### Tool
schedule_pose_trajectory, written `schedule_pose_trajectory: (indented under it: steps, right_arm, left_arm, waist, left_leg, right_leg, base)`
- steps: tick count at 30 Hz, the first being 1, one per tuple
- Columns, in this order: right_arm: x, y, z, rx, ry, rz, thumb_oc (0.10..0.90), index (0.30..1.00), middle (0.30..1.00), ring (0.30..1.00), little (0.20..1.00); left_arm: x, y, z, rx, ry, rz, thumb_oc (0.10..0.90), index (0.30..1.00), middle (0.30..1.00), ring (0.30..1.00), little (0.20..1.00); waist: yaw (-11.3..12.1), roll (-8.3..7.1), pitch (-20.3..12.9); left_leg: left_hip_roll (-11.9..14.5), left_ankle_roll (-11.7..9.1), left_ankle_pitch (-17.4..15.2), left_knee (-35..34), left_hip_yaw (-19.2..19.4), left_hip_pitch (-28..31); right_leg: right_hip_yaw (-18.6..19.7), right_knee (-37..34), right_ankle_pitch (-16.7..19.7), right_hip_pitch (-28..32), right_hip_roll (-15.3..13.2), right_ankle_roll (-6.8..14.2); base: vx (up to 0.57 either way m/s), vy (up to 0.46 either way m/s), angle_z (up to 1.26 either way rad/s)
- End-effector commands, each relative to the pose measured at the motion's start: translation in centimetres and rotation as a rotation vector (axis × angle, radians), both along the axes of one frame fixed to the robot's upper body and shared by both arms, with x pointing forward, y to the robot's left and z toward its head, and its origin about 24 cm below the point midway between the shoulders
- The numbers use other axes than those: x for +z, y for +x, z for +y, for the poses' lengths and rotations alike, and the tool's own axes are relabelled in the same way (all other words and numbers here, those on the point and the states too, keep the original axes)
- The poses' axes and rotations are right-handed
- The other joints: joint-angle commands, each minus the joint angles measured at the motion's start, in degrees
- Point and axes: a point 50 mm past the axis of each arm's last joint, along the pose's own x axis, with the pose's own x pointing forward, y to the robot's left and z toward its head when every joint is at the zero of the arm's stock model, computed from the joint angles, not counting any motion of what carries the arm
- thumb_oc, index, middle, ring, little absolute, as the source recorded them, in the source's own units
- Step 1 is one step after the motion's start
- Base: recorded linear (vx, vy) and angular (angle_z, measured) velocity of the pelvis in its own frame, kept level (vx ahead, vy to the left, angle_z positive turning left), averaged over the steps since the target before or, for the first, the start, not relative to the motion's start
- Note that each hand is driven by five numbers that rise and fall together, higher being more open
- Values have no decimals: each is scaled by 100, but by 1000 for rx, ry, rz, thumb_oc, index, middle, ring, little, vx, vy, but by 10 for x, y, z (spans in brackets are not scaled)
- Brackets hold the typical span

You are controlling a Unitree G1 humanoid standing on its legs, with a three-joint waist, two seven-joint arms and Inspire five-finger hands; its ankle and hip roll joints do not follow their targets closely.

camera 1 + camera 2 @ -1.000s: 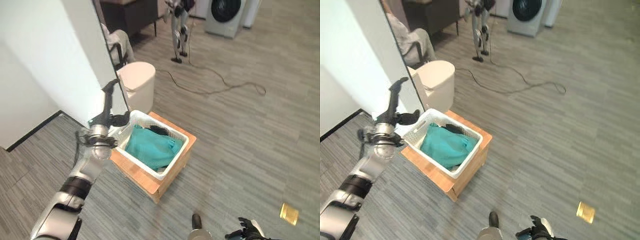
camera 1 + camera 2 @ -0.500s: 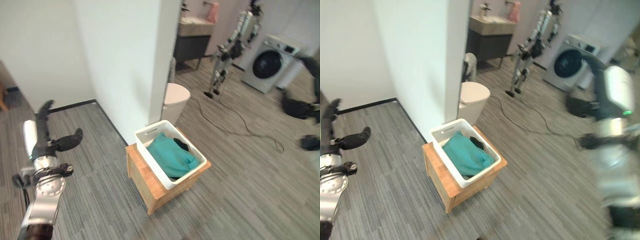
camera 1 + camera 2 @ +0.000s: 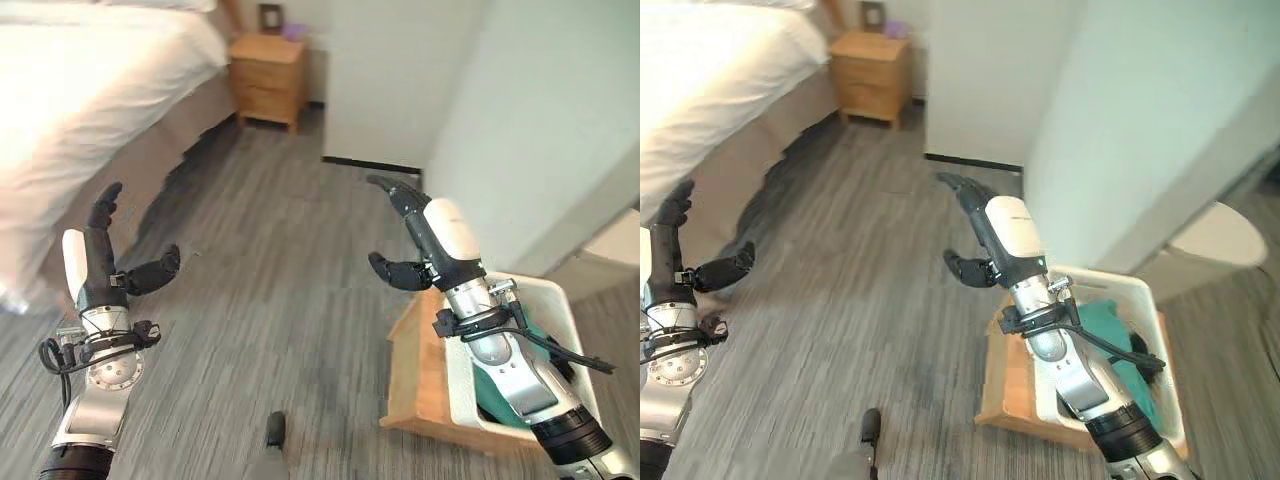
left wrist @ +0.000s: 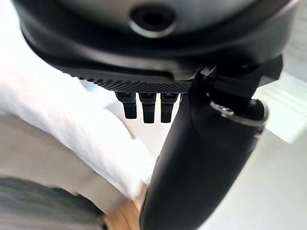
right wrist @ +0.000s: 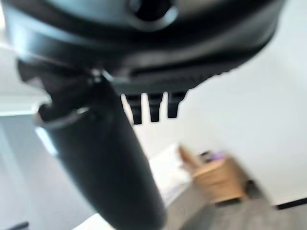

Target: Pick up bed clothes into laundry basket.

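The white bed linen (image 3: 70,90) lies soft and rumpled on the bed, spilling over its near edge, well apart from both my hands. My white plastic laundry basket (image 3: 560,310) sits on a low square wooden stand (image 3: 425,380) at my right, a teal cloth (image 3: 1110,330) bunched inside. My left hand (image 3: 105,265) hangs empty, fingers straight, thumb out. My right hand (image 3: 420,235) hovers in front of me, fingers loosely spread, holding nothing. Grey striped plank floor (image 3: 280,300) lies open between bed and stand; a wooden nightstand (image 3: 270,65) stands by the wall.
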Motion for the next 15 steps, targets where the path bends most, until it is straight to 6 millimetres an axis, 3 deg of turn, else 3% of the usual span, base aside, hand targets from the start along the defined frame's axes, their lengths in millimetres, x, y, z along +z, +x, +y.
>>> schedule_pose_trajectory:
  steps: [1,2,3,4,5,6,7,9,11,12,13,15]
  right_arm:
    - [51,8,14,85,27,-223,800,900,900,900,900]
    - [51,8,14,85,27,-223,800,900,900,900,900]
    - [50,8,15,81,44,-216,800,900,900,900,900]
    - [51,6,13,78,45,-217,800,900,900,900,900]
    - [51,6,13,78,45,-217,800,900,900,900,900]
    - [48,3,8,66,47,-207,800,900,900,900,900]
    - [47,2,4,56,49,-200,800,900,900,900,900]
    - [45,1,-3,34,60,-181,800,900,900,900,900]
    - [48,-1,-8,21,84,-192,800,900,900,900,900]
    - [47,-1,-16,-23,68,-188,800,900,900,900,900]
    - [47,-2,-17,-23,67,-187,800,900,900,900,900]
    - [46,-1,-20,-55,88,-193,800,900,900,900,900]
  left_arm:
    - [63,11,14,-47,76,-259,800,900,900,900,900]
    - [63,11,14,-47,76,-260,800,900,900,900,900]
    - [58,13,10,-70,32,-245,800,900,900,900,900]
    - [54,10,10,-76,20,-230,800,900,900,900,900]
    - [54,10,10,-76,20,-230,800,900,900,900,900]
    - [49,9,6,-105,9,-212,800,900,900,900,900]
    - [46,10,3,-119,-2,-203,800,900,900,900,900]
    - [41,12,-2,-139,-19,-184,800,900,900,900,900]
    - [33,11,-7,-142,-37,-160,800,900,900,900,900]
    - [26,11,-10,-158,-24,-110,800,900,900,900,900]
    - [25,11,-11,-158,-25,-109,800,900,900,900,900]
    - [29,18,-16,-188,-16,-112,800,900,900,900,900]
  waist:
    - [-386,-381,-50]
    - [-382,-380,-50]
    - [-500,-408,-100]
    - [-538,-461,-90]
    - [-538,-461,-90]
    - [-583,-548,-127]
    - [-656,-582,-166]
    - [-792,-585,-270]
    - [-897,-547,-324]
    - [-1039,-463,-443]
    - [-1057,-488,-463]
    - [-1146,-549,-473]
  left_leg:
    - [891,85,-1036,166,2175,210]
    - [892,84,-1037,167,2179,209]
    - [1125,75,-1218,670,3089,545]
    - [1227,71,-1509,1142,3373,686]
    - [1227,71,-1509,1142,3373,686]
    - [1432,61,-1856,2063,3499,801]
    - [1632,39,-1975,2387,3604,916]
    - [1880,20,-2149,2592,3720,1212]
    - [2013,-60,-2075,2543,3684,1352]
    - [1471,62,-2448,1624,3657,1624]
    - [1373,103,-2387,1490,3669,1655]
    - [835,279,-2241,543,3585,1852]
  right_leg:
    - [-233,-168,-27,-297,-674,466]
    - [-228,-167,-26,-300,-674,466]
    - [-678,-152,32,-410,-729,415]
    - [-842,-120,89,-404,-801,343]
    - [-842,-120,89,-404,-801,343]
    - [-1218,-91,120,-335,-892,191]
    - [-1468,-56,143,-336,-937,144]
    - [-1905,-46,185,-310,-1011,125]
    - [-2217,8,219,-301,-1125,141]
    - [-2378,209,393,-461,-1331,299]
    - [-2402,235,410,-481,-1398,331]
    - [-2460,927,673,-846,-1772,557]
  base:
    - [-313,55,230]
    - [-191,-40,164]
    - [-291,-76,69]
    - [-291,-76,74]
    - [-255,-91,102]
    - [-197,-72,143]
    - [-250,-69,174]
    - [-94,63,226]
    - [-57,273,243]
    - [-68,345,167]
    - [-38,514,133]
    - [-10,404,128]
